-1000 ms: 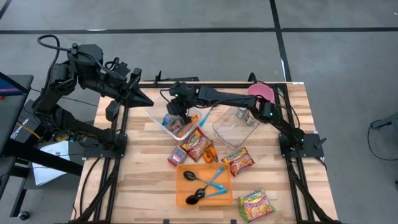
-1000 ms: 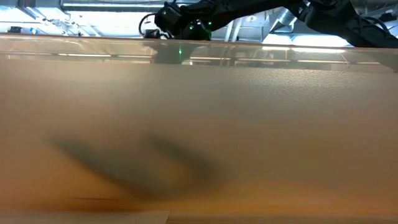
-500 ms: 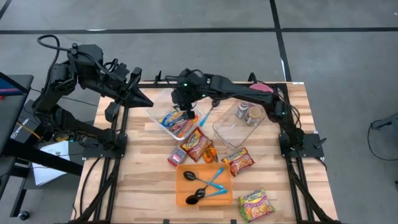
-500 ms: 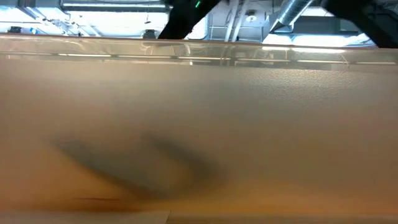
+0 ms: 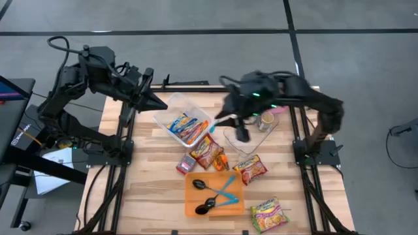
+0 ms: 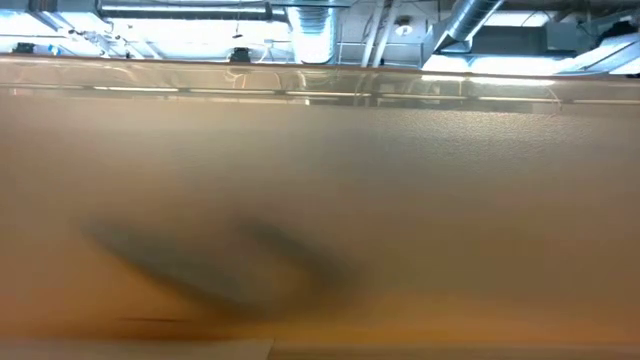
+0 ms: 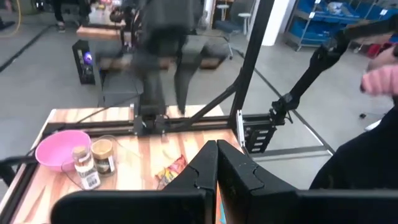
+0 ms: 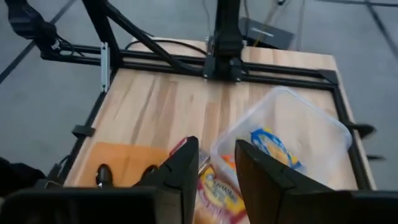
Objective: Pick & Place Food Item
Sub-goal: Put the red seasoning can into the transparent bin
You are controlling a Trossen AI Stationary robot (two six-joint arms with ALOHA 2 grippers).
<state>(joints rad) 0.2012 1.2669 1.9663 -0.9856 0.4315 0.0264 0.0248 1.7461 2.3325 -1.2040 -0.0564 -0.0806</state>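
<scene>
Two grippers in view. Right gripper (image 5: 239, 130) hangs over the empty clear container (image 5: 243, 138), fingers (image 8: 181, 169) slightly apart, nothing between them. Left gripper (image 5: 157, 104) sits at the table's far-left edge, fingers (image 7: 205, 171) pressed together, empty. Food packets (image 5: 185, 126) lie in the second clear container (image 5: 171, 104) beside it. More packets (image 5: 209, 151) rest loose on the wooden table (image 5: 150, 186).

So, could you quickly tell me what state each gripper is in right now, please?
Left gripper: shut, holding nothing, raised at the table's far left corner.
Right gripper: open a little, empty, above the clear containers.
</scene>
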